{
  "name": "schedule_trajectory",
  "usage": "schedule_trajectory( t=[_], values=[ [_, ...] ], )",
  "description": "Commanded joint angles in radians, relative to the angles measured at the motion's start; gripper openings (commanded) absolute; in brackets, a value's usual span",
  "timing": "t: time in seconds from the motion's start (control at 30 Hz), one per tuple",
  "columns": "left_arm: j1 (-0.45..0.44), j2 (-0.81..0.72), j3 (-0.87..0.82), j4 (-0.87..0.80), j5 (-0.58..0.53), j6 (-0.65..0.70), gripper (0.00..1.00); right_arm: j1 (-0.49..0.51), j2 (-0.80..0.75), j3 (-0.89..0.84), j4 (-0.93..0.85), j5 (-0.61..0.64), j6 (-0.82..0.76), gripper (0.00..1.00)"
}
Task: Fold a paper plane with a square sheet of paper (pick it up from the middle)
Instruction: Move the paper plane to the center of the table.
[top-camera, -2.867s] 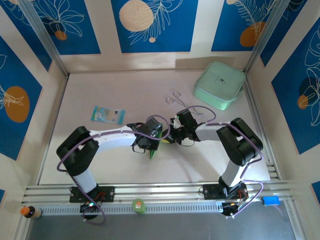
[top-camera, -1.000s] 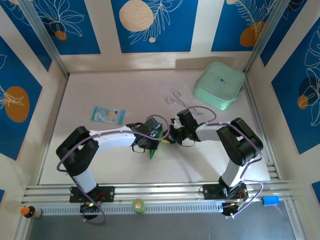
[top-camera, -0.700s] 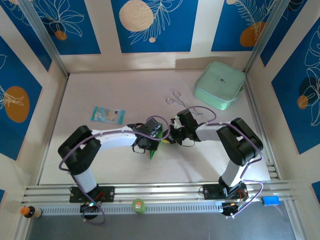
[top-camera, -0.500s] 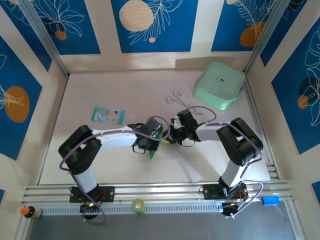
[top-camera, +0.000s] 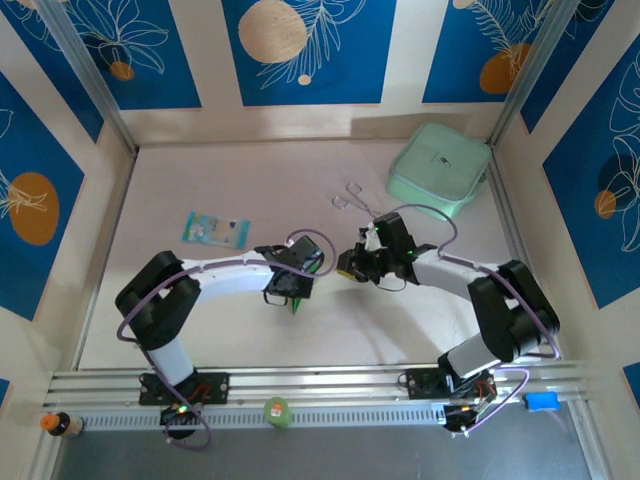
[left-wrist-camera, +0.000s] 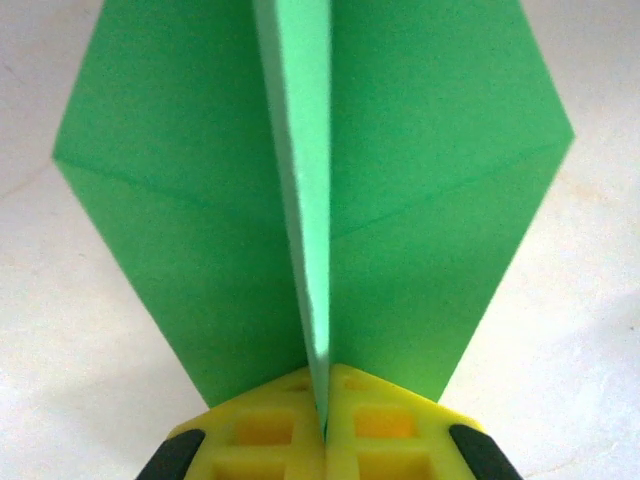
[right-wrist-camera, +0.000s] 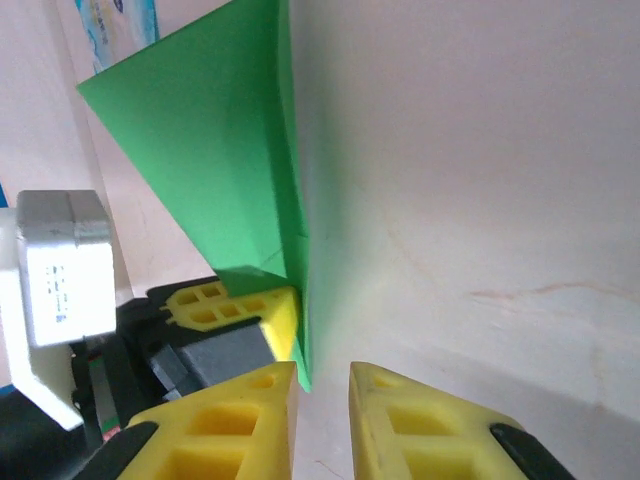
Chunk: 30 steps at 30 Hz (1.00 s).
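The square sheet of paper (left-wrist-camera: 190, 200) is bright green and folded, with a raised centre ridge and a flap spread to either side. My left gripper (left-wrist-camera: 325, 428) is shut on the base of that ridge, its yellow fingers pressed together. From above, a small green corner of the paper (top-camera: 296, 306) pokes out under the left gripper (top-camera: 294, 290) near the table's middle. My right gripper (right-wrist-camera: 322, 385) is open by a narrow gap. The paper (right-wrist-camera: 210, 130) ends in a tip just beside the inner edge of the right gripper's left finger, and nothing is pinched. The right gripper (top-camera: 350, 266) sits just right of the left one.
A pale mint box (top-camera: 438, 170) stands at the back right. Metal scissors lie to the left of it. A light-blue packet (top-camera: 215, 230) lies to the left, and is also the packet (right-wrist-camera: 115, 20) in the right wrist view. Walls close in the table's left, back and right.
The right gripper has opened, let go of the paper and drawn back to the right, its elbow swinging out. The left gripper has closed fully on the ridge.
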Motion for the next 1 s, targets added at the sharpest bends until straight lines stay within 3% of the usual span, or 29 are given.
schedule_trajectory(
  t=[0.0,0.97],
  values=[
    [0.003,0.013,0.050,-0.053,-0.048,-0.033,0.06,-0.021,-0.052,-0.054,-0.073,0.024,-0.018,0.21],
    [0.002,0.082,0.080,-0.057,-0.003,-0.038,0.16,-0.040,-0.089,-0.090,-0.075,0.021,-0.012,0.22]
  ],
)
